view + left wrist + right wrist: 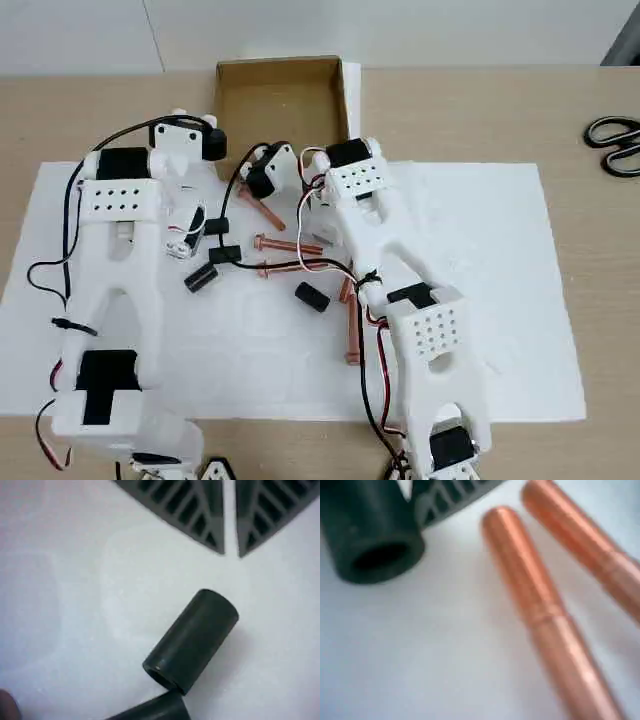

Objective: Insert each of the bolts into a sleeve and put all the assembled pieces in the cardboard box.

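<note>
Left gripper (231,554) hangs over the white sheet (60,605) w/ jaws all but closed, only a thin slit btwn them, nothing held. A black sleeve (192,637) lies on its side just beside the tips, w/ a second sleeve (150,711) at its open end, seemingly touching. Right gripper (266,178) sits low near the cardboard box (280,62); can't tell how far it's open or whether it grips anything. Its wrist view has an end-on sleeve (370,540) near two copper bolts (530,590) lying side by side, apart, on the sheet. More bolts & sleeves lie loose across the sheet, none mated, no piece in the box. Step in hand looks like the first pick, so task approx at the start. To do it well: open left jaws wider than the sleeve and straddle the barrel mid-length, not the ends, leaving the bore free. Come straight down, since a round part prob rolls if one finger nudges it, then turn the bore toward the right arm for the bolt.
</note>
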